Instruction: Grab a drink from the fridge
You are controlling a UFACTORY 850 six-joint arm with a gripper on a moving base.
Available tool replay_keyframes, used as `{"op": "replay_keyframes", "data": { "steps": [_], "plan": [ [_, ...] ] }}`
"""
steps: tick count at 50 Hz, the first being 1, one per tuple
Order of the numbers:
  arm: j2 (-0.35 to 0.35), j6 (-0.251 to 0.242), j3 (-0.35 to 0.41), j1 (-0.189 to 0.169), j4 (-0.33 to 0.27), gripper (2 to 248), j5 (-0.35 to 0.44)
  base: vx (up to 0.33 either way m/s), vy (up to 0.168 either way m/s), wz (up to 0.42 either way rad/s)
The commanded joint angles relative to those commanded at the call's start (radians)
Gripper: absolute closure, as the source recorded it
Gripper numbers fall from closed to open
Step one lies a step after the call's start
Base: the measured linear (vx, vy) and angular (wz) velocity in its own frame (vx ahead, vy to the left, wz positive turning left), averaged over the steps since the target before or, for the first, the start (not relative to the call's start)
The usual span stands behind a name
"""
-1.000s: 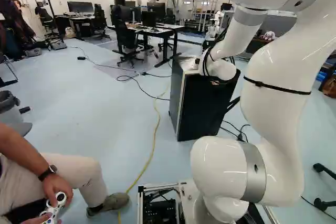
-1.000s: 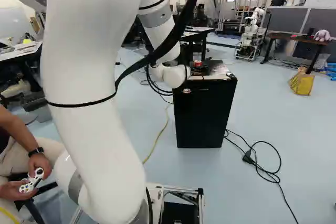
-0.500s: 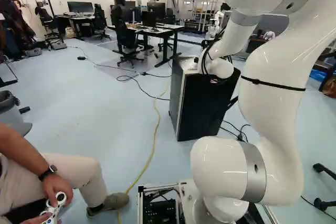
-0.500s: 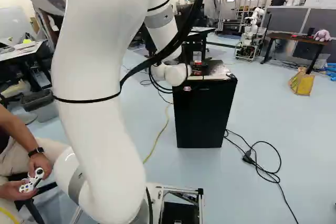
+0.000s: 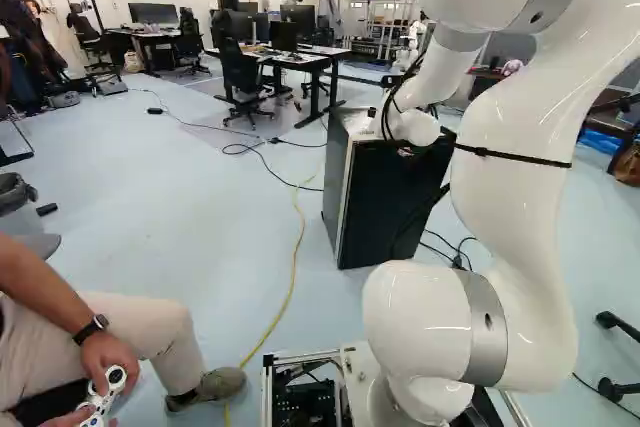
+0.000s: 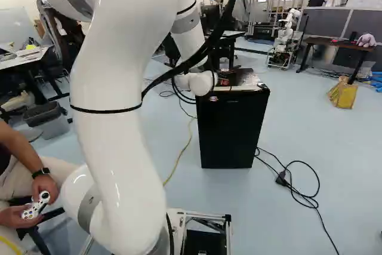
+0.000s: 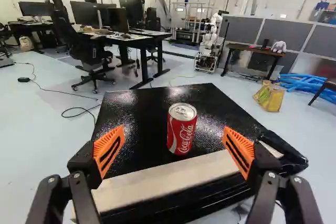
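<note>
In the base views my gripper is largely hidden behind the arm's white wrist, over the top of the black fridge [image 5: 385, 202] [image 6: 230, 129]. The wrist view shows the gripper [image 7: 173, 148] open, its orange-padded fingers wide apart. A red drink can [image 7: 182, 128] stands upright on the fridge's black top [image 7: 136, 114], just ahead of the fingers and roughly midway across the gap, with neither pad touching it. The fridge's pale front edge [image 7: 168, 176] runs below the fingers. Its door looks closed in the right base view.
A person's hand with a controller [image 5: 105, 387] is left of the base. Black cables [image 6: 292, 180] lie on the floor right of the fridge. Desks [image 7: 131, 40] and another robot [image 7: 209, 45] stand farther off.
The arm's upper links have shifted left in the left base view and right in the right base view; the wrist has moved slightly over the fridge top. The base has not moved.
</note>
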Motion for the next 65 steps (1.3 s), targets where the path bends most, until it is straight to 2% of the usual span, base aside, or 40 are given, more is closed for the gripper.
{"op": "replay_keyframes", "data": {
  "steps": [28, 65],
  "plan": [
    [-0.063, 0.000, -0.078, -0.002, 0.030, 3, -0.040, 0.000, 0.000, 0.000],
    [-0.140, 0.000, -0.177, -0.007, 0.105, 3, -0.111, 0.000, 0.000, 0.000]
  ]
}}
